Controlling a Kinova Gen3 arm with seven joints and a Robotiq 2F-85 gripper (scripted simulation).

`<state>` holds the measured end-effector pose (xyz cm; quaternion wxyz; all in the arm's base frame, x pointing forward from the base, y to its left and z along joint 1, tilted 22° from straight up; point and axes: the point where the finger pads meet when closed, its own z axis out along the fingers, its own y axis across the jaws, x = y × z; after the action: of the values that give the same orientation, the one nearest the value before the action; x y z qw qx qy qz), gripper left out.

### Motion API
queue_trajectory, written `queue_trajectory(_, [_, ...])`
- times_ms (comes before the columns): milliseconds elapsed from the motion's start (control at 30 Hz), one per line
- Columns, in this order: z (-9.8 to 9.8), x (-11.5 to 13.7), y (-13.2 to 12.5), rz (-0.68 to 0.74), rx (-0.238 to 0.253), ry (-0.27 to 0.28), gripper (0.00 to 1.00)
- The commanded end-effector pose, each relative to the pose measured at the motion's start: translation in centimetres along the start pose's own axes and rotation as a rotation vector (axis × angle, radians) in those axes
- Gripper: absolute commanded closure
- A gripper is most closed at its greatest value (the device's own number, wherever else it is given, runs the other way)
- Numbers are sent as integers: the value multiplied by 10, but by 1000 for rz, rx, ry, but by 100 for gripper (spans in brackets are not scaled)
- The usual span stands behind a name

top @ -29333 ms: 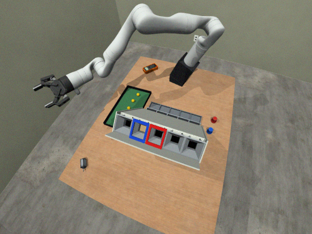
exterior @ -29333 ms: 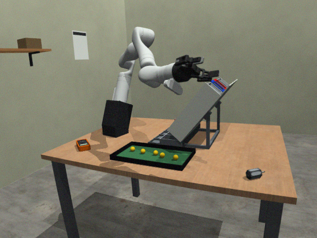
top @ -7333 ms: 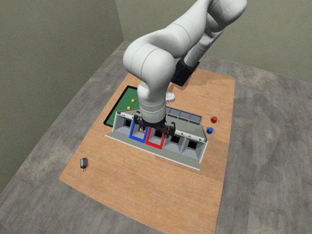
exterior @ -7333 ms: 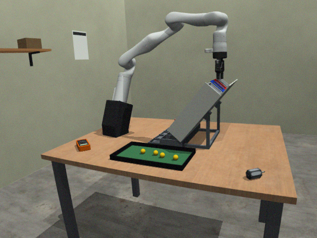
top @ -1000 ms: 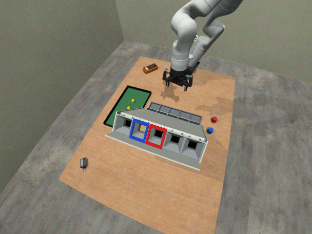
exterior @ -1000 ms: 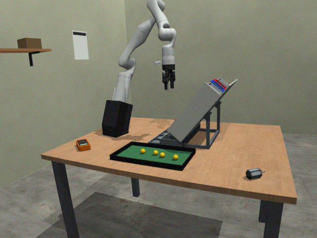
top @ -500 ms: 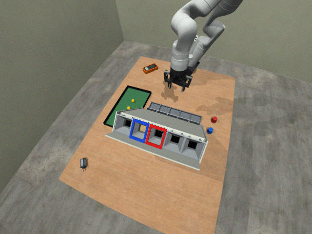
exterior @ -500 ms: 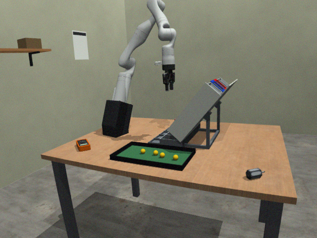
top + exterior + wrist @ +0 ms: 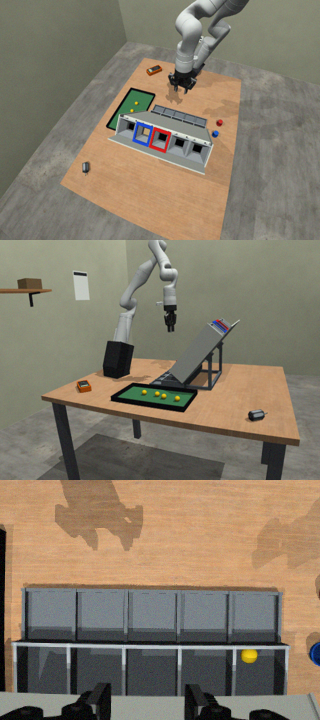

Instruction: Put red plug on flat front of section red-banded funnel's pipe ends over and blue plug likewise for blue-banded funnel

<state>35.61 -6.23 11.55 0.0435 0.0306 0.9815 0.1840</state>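
Note:
My gripper [image 9: 181, 89] hangs high above the table, behind the sloped grey cover [image 9: 165, 122]; it also shows in the exterior view [image 9: 170, 327]. Its fingers stand partly open with nothing between them. The wrist view looks down on the row of grey sections [image 9: 150, 615]. A yellow marble [image 9: 249, 655] lies in the back part of the rightmost section, the one nearest the blue plug [image 9: 316, 653]. The red plug [image 9: 219, 122] and blue plug [image 9: 215, 133] stand on the table right of the rack. The blue-banded funnel [image 9: 141, 133] and red-banded funnel [image 9: 160, 139] sit side by side.
A green tray [image 9: 154, 396] with several yellow marbles [image 9: 163, 395] lies left of the rack. An orange meter [image 9: 154, 69] lies at the back left. A small dark motor [image 9: 85, 167] lies at the front left. The arm's black base [image 9: 117, 359] stands at the table's far edge.

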Motion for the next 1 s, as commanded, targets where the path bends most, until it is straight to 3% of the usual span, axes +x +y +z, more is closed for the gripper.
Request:
queue_trajectory(0, [-1,0,0,0,1,-1,50])
queue_trajectory(933, [-1,0,0,0,1,-1,50])
queue_trajectory(967, [36,3,-60,0,1,-1,50])
